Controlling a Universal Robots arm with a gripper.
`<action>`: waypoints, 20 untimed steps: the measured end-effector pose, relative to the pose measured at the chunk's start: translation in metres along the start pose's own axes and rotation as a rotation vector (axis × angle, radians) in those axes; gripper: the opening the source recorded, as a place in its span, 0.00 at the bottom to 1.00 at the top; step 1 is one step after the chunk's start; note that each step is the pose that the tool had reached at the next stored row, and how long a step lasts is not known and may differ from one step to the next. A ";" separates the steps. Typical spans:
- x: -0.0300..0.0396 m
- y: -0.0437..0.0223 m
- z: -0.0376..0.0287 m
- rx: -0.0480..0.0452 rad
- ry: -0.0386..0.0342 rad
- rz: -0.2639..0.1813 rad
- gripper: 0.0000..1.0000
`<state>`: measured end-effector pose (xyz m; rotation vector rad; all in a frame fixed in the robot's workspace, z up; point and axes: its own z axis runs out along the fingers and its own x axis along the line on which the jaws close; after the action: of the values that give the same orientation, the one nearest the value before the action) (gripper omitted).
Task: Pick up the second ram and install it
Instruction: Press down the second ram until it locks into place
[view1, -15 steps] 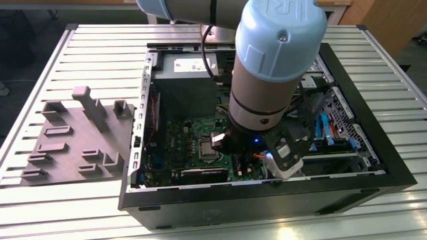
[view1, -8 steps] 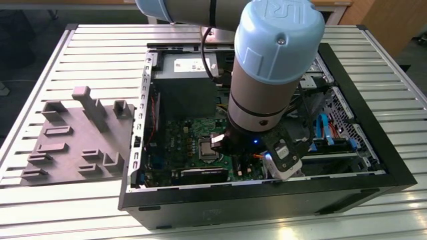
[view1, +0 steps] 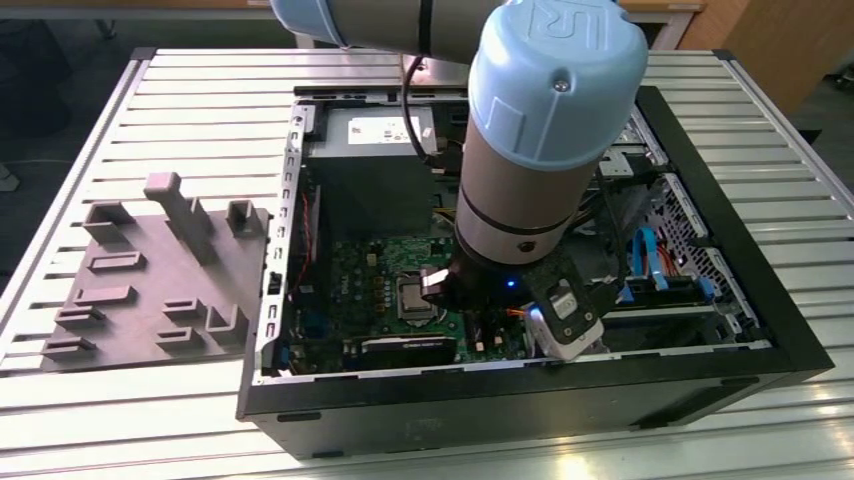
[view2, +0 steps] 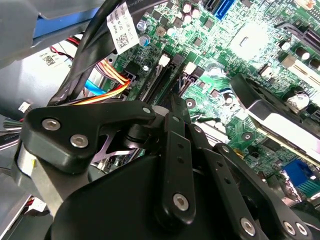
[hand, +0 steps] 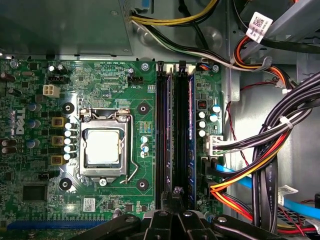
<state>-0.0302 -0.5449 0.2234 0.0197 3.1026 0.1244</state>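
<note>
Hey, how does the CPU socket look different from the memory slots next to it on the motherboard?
The CPU socket is squarish, with a silvery metal plate and frame; the memory slots are long, narrow and black. The CPU socket is a single unit, while the memory slots run as several parallel strips. The gripper sits at one end of the memory slots, apart from the CPU socket. Both are mounted on the green motherboard.

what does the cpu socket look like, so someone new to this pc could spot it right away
Look inside the open black computer case, at the green motherboard. The cpu socket is the square metal frame around a pale silvery plate, beside the long black memory slots. Nothing else on the board is as large a bright square; the slots are dark and narrow.
</note>
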 end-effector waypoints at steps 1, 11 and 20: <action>0.0000 0.0002 0.0003 -0.0003 -0.0001 0.000 0.11; 0.0007 0.0013 0.0051 0.0008 0.0002 0.000 0.11; 0.0007 0.0013 0.0061 0.0003 0.0001 0.000 0.11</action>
<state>-0.0307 -0.5431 0.2174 0.0197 3.1027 0.1240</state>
